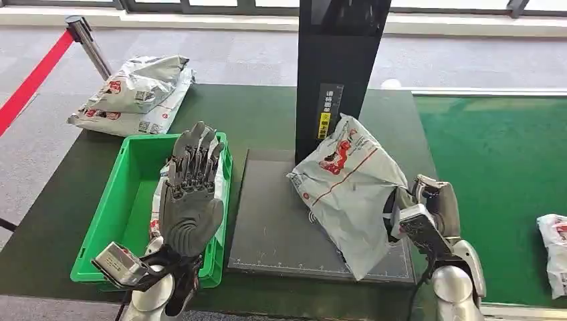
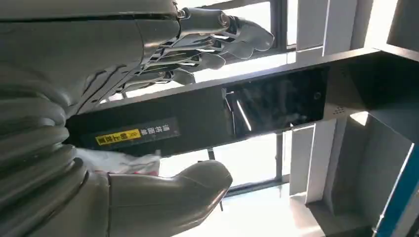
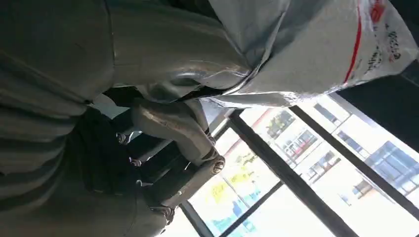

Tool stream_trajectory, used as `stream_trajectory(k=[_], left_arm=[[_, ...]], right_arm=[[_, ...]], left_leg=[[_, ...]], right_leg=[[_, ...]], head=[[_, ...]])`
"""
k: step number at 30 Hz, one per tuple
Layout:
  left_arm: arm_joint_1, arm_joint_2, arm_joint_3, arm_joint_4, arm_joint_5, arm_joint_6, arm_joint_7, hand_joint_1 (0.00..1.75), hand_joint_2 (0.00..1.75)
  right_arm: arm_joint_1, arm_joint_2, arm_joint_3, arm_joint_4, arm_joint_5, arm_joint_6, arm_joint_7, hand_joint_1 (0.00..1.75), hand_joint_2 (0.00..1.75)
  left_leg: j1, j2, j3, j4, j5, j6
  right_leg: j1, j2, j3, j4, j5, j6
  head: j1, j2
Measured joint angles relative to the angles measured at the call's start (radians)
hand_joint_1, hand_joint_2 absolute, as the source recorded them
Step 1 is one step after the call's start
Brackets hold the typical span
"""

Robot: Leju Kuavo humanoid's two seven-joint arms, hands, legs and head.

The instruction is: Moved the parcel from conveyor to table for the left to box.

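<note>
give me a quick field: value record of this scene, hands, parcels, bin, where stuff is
right hand: grips the held parcel at its right edge, above the dark mat
left hand: raised over the green bin, fingers straight, holding nothing
bin contents: one bagged parcel, partly hidden by the left hand
scanner post: black, upright behind the mat
spare parcels: stacked at the table's far left corner
conveyor: green, to the right, one parcel on it

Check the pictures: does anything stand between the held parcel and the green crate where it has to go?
Nothing solid blocks it. The parcel, held by the right hand, hangs over the dark mat; the raised left hand hovers over the green crate.
</note>
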Motion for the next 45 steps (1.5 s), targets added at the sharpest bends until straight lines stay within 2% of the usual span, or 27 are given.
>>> stream_trajectory(k=[7,15,21,25,28,30,32,33,35,39,45], left_arm=[[0.001,0.000,0.000,0.000,-0.037,0.042,0.010,0.00,1.75],[0.001,-0.005,-0.001,0.011,-0.223,0.219,0.052,0.00,1.75],[0.000,-0.008,-0.001,0.043,-0.229,0.232,0.057,0.00,1.75],[0.000,-0.008,-0.001,0.055,-0.268,0.272,0.066,0.00,1.75],[-0.007,-0.015,-0.009,0.075,-0.315,0.287,0.094,0.00,1.75],[-0.016,-0.020,-0.021,0.093,-0.339,0.290,0.103,0.00,1.75],[-0.036,-0.022,-0.039,0.128,-0.409,0.285,0.133,0.00,1.75],[-0.047,-0.024,-0.049,0.150,-0.445,0.280,0.148,0.00,1.75],[-0.085,-0.034,-0.079,0.225,-0.537,0.276,0.184,0.00,1.75],[-0.194,-0.069,-0.147,0.463,-0.792,0.330,0.308,0.00,1.75],[-0.351,-0.137,-0.234,0.920,-0.884,0.432,0.358,0.00,1.75]], right_arm=[[-0.035,-0.009,0.000,0.124,0.060,-0.011,0.045,0.00,0.00],[-0.040,-0.016,0.002,0.184,0.089,-0.010,0.048,0.00,0.00],[-0.034,-0.032,0.037,0.208,0.116,0.045,-0.010,0.00,0.00],[-0.024,-0.039,0.052,0.210,0.028,0.069,-0.098,0.00,0.00],[-0.023,-0.033,0.051,0.160,-0.106,-0.034,-0.156,0.00,0.00],[-0.031,-0.030,0.051,0.128,-0.130,-0.071,-0.156,0.00,0.00],[-0.029,-0.020,0.044,0.087,-0.130,-0.200,-0.179,0.00,0.00],[-0.030,-0.015,0.039,0.066,-0.129,-0.268,-0.183,0.00,1.75],[-0.030,0.010,0.021,0.008,-0.126,-0.406,-0.186,0.00,1.75],[-0.021,0.050,-0.013,-0.117,-0.106,-0.590,-0.210,0.00,1.75],[-0.016,0.083,-0.027,-0.252,-0.101,-0.706,-0.215,0.00,1.75]], left_leg=[[0.000,0.000,0.000,0.000,0.000,0.000],[0.000,0.000,0.000,0.000,0.000,0.000],[0.000,0.000,0.000,0.000,0.000,0.000],[0.000,0.000,0.000,0.000,0.000,0.000],[0.000,0.000,0.000,0.000,0.000,0.000],[0.000,0.001,0.000,0.000,0.000,0.000],[0.000,0.000,0.000,0.000,0.000,0.000],[-0.001,0.000,0.001,0.001,0.000,0.000],[-0.001,0.000,0.001,0.001,0.000,0.000],[-0.001,-0.001,0.001,0.001,0.001,0.002],[-0.002,0.002,0.001,0.001,0.001,0.002]], right_leg=[[0.000,0.000,0.000,0.000,0.000,0.000],[0.000,0.000,0.000,0.000,0.000,0.000],[0.000,0.000,0.000,0.000,0.000,0.000],[0.000,0.000,0.000,0.000,0.000,0.000],[0.000,0.000,-0.001,0.000,0.000,0.000],[0.000,0.001,-0.001,0.000,0.000,0.000],[-0.001,0.000,-0.001,0.000,0.000,0.000],[-0.001,0.000,-0.001,0.000,0.000,0.001],[-0.001,0.000,0.000,0.000,0.001,0.001],[-0.002,-0.001,0.000,0.000,0.001,0.001],[-0.002,0.002,-0.001,0.000,0.002,0.002]], head=[[0.000,0.000],[0.000,0.000],[0.000,0.000],[0.000,0.000],[0.000,0.000],[0.000,0.000],[0.000,0.000],[0.000,0.000],[0.000,0.000],[0.000,0.000],[0.000,0.000]])
